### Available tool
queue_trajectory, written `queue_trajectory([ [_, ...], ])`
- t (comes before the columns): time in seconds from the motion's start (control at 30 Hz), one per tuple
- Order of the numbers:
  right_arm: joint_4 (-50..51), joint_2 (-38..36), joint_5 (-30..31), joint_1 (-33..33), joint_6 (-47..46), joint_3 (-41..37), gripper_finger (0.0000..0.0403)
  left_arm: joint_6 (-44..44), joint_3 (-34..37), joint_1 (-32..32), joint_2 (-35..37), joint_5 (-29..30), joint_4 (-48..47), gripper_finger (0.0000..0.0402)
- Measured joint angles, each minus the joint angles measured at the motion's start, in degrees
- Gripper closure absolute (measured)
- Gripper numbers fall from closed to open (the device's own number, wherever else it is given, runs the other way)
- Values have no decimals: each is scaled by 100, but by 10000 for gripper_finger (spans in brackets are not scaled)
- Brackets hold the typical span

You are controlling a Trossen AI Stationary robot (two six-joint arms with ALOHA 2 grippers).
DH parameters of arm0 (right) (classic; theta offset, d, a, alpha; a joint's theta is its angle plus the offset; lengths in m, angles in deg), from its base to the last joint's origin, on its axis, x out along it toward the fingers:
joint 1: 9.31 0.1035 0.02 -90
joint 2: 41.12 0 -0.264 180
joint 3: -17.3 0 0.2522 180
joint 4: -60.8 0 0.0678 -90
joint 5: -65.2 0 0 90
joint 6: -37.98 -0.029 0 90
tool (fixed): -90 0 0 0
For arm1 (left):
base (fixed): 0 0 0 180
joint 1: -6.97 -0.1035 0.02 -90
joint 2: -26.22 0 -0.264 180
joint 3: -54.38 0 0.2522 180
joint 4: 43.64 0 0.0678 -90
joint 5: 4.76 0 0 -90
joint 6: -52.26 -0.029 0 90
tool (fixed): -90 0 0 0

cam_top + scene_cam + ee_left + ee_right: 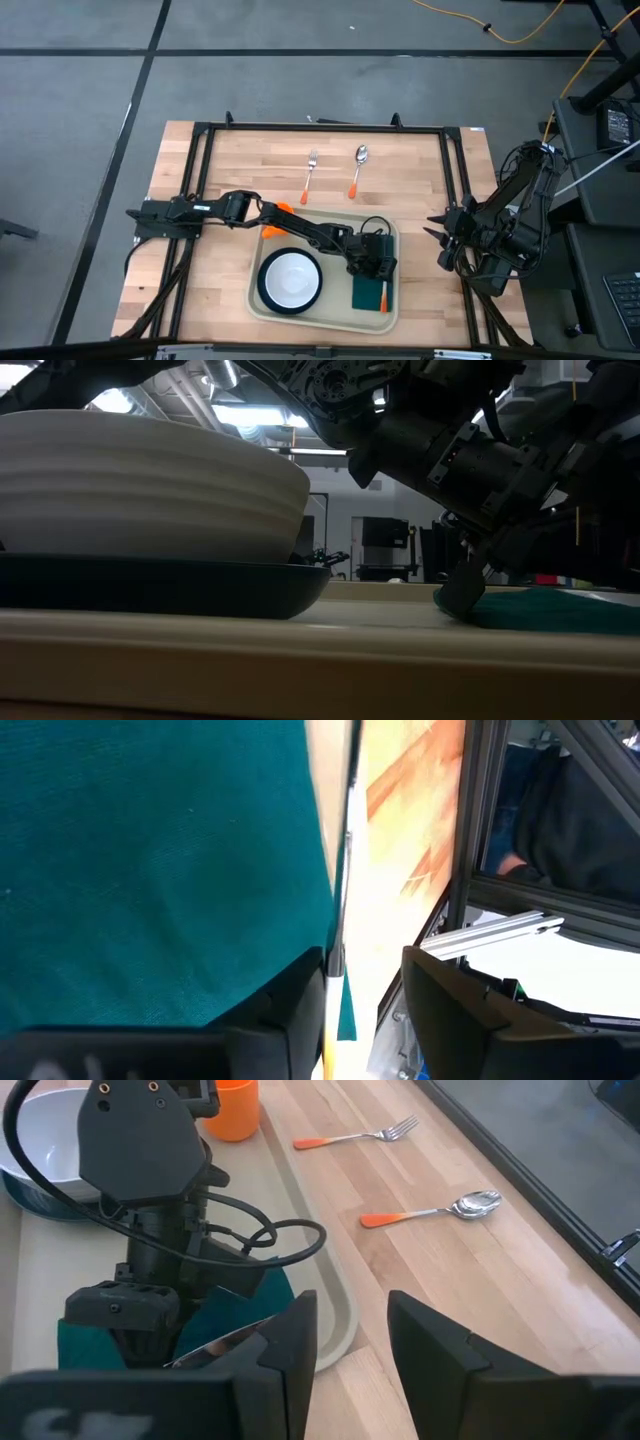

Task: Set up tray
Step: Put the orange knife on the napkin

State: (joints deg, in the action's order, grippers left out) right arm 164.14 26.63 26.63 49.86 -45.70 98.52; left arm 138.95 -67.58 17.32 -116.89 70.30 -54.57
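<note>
The tray (325, 313) lies on the near middle of the desk (240, 170). A white bowl (291, 279) on a dark plate (262, 288) is seen in its left part, and a green napkin (368, 293) with an orange-handled knife (384, 296) in its right part. An orange cup (274, 231) is partly hidden at its far left corner. The left gripper (372, 268) is held low over the napkin; its jaws are parted beside the knife, and nothing is grasped. The knife step is judged as being finished. The fork (309, 174) and spoon (358, 168) are left outside, beyond the tray, so one of them should be fetched next. The right gripper (437, 226) waits at the desk's right edge, jaws apart and empty.
</note>
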Motion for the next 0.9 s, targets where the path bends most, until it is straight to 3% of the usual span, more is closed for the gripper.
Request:
queue_trajectory([
  [0.27,-21,0,-2,1,0,0,273,101,-4,-28,0,-54,-125,252],
  [0.9,-62,0,-2,1,20,0,273,232,0,-98,81,-360,-579,251],
])
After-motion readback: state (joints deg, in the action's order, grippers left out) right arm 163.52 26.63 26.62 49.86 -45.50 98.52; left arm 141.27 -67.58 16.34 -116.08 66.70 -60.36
